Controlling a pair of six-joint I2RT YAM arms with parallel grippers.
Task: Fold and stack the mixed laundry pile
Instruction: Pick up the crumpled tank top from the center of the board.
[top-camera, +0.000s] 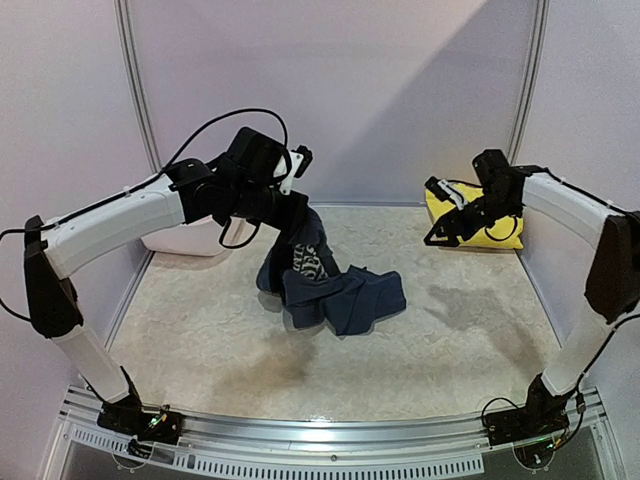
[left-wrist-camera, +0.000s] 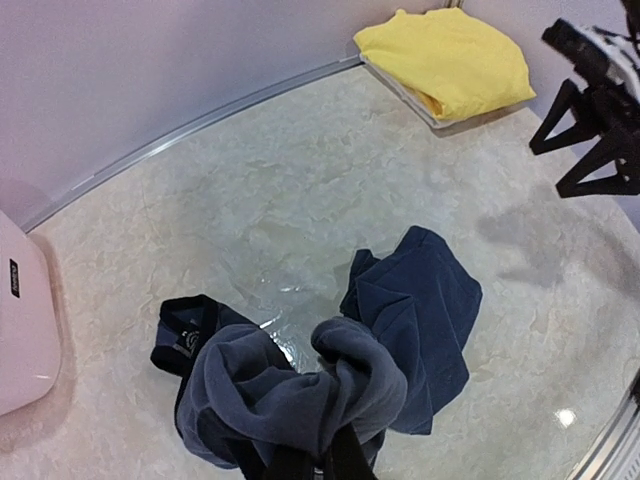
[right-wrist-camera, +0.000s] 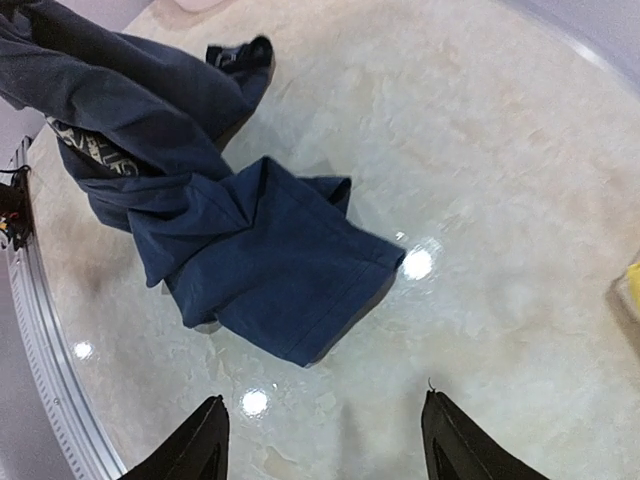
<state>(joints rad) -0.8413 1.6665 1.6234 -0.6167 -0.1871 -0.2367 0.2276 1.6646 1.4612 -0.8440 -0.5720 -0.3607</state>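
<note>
A navy garment (top-camera: 335, 295) with a white print hangs from my left gripper (top-camera: 297, 222), which is shut on its bunched upper edge; its lower part lies crumpled on the table. From the left wrist, the cloth (left-wrist-camera: 300, 385) wraps the left gripper (left-wrist-camera: 318, 462). The right wrist view shows the same navy garment (right-wrist-camera: 250, 250) spread on the table. A folded yellow garment (top-camera: 505, 225) lies at the back right, also visible in the left wrist view (left-wrist-camera: 445, 58). My right gripper (top-camera: 448, 218) hovers open by the yellow garment, with nothing between its fingertips (right-wrist-camera: 205, 440).
A white basket (top-camera: 195, 238) stands at the back left behind my left arm, its corner (left-wrist-camera: 22, 320) in the left wrist view. The table's curved metal rim (top-camera: 330, 440) runs along the near edge. Walls close the back and sides.
</note>
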